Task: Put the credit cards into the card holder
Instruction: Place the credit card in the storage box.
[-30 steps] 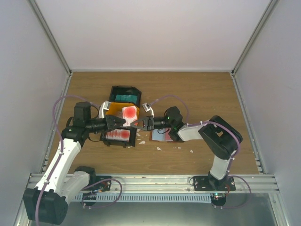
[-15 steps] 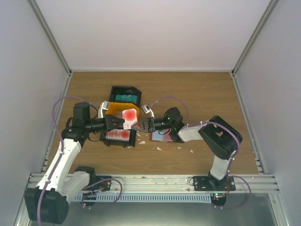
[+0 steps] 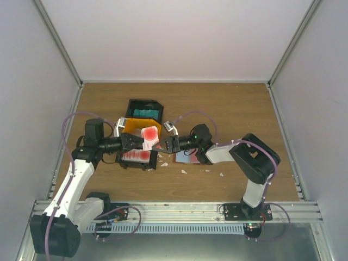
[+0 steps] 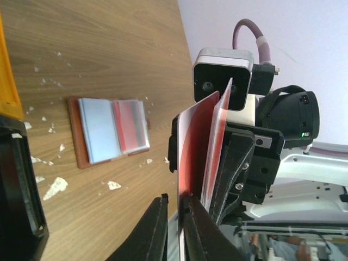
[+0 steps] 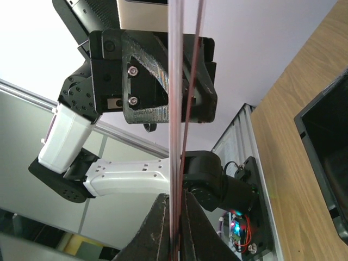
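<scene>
credit cards [image 4: 191, 157], one red and one pale, are being held nearly flat in mid-air at the centre of the overhead frame, over the wooden table [image 3: 234, 109]. a black bin [image 3: 145, 101] and a yellow bin [image 3: 130, 126] are sitting just up and left of them. the left gripper [image 4: 176, 220] and right gripper [image 5: 175, 220] are meeting tip to tip, each pinching narrowly on the cards. the card holder [image 4: 111, 130] is lying open on the table, lower right of the cards.

Right arm over table [image 3: 239, 109] right of holder [image 3: 187, 157]; at its left, bins [image 3: 144, 111], left gripper [image 3: 143, 142] and right gripper [image 3: 159, 145] joined on cards [image 4: 196, 147].
</scene>
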You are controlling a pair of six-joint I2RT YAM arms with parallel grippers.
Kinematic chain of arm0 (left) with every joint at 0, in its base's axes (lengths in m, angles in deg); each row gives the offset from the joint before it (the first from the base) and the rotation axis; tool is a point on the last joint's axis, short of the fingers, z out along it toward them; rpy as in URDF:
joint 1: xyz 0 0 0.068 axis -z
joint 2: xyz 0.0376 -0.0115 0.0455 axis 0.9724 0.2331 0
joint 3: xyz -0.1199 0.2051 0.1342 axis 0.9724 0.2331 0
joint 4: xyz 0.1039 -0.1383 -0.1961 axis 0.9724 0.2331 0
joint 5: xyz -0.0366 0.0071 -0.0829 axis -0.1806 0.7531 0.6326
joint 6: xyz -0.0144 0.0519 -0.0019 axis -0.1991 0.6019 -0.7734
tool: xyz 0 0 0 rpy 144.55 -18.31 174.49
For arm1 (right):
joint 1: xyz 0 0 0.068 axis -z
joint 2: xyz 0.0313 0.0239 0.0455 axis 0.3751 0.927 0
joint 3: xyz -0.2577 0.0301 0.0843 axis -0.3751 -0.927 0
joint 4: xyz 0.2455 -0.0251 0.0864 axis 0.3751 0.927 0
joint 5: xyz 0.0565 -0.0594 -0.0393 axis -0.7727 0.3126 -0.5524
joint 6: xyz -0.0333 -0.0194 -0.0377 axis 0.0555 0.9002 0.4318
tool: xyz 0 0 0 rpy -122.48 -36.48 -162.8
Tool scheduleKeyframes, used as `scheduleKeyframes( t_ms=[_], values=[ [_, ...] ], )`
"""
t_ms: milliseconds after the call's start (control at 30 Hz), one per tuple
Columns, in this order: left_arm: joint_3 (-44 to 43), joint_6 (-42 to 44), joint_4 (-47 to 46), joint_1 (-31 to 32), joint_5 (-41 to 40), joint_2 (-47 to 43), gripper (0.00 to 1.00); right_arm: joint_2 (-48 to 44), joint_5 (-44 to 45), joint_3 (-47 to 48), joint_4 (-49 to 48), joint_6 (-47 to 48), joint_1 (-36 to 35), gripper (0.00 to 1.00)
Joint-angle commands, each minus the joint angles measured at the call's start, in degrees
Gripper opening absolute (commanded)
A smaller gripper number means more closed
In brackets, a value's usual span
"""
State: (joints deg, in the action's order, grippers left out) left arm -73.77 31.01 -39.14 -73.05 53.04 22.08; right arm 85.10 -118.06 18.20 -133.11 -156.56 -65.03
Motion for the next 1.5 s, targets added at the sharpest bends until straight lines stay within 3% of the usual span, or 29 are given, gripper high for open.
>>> scheduleKeyframes(
  t_ms=[0, 100, 300, 667, 867, 1033, 1267, 1467],
  values=[
    [0.6, 1.9, -1.4, -0.5, 4.8, 1.3, 0.16, 1.2, -2.4, 2.6, -3.5, -0.2, -0.9, 0.01],
    [1.1, 2.3, -1.1, -0.5, 6.5, 1.5, 0.17, 2.9, -2.5, 3.9, -3.3, -0.7, -1.2, 0.01],
    [2.1, 1.6, 2.5, -0.7, 2.8, 1.0, 0.0, 5.5, -1.9, 5.4, 1.2, -0.6, -1.5, 0.0],
    [4.0, 1.7, 12.3, -2.5, -9.7, 0.5, 0.0, 9.4, -0.2, 9.2, 19.3, 2.7, -3.1, 0.0],
    [3.8, 1.8, 18.6, -3.3, -17.0, 0.9, 0.0, 12.2, 0.0, 10.2, 23.7, 1.7, -3.8, 0.0],
    [4.4, 2.3, 20.6, -5.3, -19.1, 2.1, 0.0, 12.4, 1.7, 12.3, 30.8, 3.4, -4.3, 0.01],
    [4.6, 2.4, 22.1, -6.2, -22.7, 2.7, 0.0, 12.1, 4.4, 13.6, 38.4, 6.2, -4.3, 0.14],
    [5.7, 3.7, 21.5, -7.3, -23.8, 4.6, 0.0, 12.3, 6.1, 15.3, 42.8, 8.1, -4.3, 0.17]
  ],
)
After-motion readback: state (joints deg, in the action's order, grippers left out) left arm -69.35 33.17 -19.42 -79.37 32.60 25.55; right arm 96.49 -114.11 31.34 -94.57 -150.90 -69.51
